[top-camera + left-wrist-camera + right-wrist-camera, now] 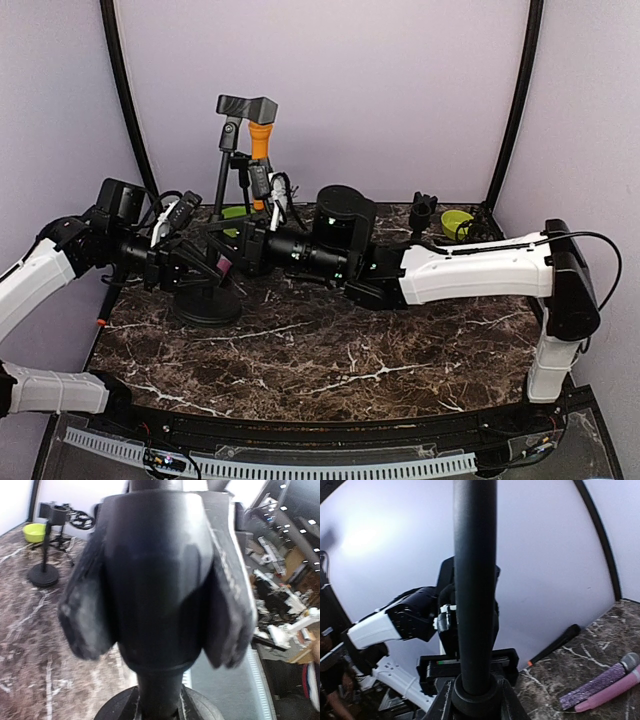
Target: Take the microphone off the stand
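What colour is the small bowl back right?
The small round bowl is lime green, clearest in the top external view.

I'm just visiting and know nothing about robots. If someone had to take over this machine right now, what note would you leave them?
Left gripper: shut on the stand, on its thick lower column just above the round base.
Right gripper: shut on the stand's thin pole.
Microphone: pink and purple, lying on the marble table, held by neither gripper.
Done: it appears to be off the stand already.
Left: confirm that, since the arms hide much of the stand from above, then release the stand.
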Controlling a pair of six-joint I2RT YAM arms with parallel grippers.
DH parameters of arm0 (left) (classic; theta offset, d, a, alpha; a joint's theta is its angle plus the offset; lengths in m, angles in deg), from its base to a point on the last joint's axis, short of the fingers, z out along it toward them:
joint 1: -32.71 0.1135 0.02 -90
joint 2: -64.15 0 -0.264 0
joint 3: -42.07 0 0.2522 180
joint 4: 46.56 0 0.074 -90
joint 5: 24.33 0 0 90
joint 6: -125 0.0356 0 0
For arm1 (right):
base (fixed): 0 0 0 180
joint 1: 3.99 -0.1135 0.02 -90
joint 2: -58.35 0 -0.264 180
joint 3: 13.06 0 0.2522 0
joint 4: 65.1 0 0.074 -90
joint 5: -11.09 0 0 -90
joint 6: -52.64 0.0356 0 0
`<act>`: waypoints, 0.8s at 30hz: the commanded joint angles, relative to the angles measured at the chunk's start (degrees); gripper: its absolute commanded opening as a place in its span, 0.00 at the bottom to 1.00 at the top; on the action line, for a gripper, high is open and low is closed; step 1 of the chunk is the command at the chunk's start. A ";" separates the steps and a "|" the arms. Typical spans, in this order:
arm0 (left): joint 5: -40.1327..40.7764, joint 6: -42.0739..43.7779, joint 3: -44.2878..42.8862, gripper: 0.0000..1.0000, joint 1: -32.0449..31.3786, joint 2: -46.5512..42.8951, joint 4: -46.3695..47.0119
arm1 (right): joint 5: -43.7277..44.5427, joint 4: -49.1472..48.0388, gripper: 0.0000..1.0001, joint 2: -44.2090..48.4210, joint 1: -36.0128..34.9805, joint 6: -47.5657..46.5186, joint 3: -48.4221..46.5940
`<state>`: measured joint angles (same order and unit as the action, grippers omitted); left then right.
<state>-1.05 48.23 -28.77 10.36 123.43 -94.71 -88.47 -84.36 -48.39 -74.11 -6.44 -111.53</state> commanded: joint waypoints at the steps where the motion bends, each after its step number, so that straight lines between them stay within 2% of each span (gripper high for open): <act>1: -7.82 -1.98 -1.91 0.00 -0.38 -0.10 1.57 | -27.85 -26.29 0.00 -1.37 -0.54 13.22 0.38; 4: -9.34 -2.18 -1.90 0.00 -0.41 -0.21 1.19 | -31.82 -33.87 0.02 -3.15 0.36 18.78 0.39; 7: -9.67 -1.92 -1.98 0.00 -0.38 -0.31 0.77 | -33.75 -34.83 0.10 -4.42 0.65 20.57 -0.44; 9: -8.98 -1.63 -2.08 0.00 -0.37 -0.39 0.73 | -31.49 -31.13 0.26 -4.18 0.93 18.92 -0.67; 10: -8.51 -1.29 -2.14 0.00 -0.35 -0.40 0.63 | -29.30 -28.47 0.38 -3.62 0.95 17.30 -0.48; 13: -5.56 0.17 -2.48 0.00 -0.34 -0.55 0.48 | -16.18 -13.29 0.61 -1.08 0.94 10.38 -0.18; 17: -0.41 2.27 -3.00 0.00 -0.34 -0.62 0.51 | 3.14 6.95 0.73 1.16 -0.14 4.97 -2.14; 21: 3.85 3.92 -3.28 0.00 -0.28 -0.75 0.72 | 20.85 22.48 0.72 1.16 -2.96 1.16 -7.26; 24: 5.46 3.91 -2.91 0.00 -0.33 -0.75 1.71 | 27.16 24.11 0.69 1.38 -4.73 0.39 -7.85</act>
<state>1.97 50.29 -29.67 9.72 123.41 -95.94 -77.89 -70.46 -49.26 -76.52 -2.33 -117.08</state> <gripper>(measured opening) 0.169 0.709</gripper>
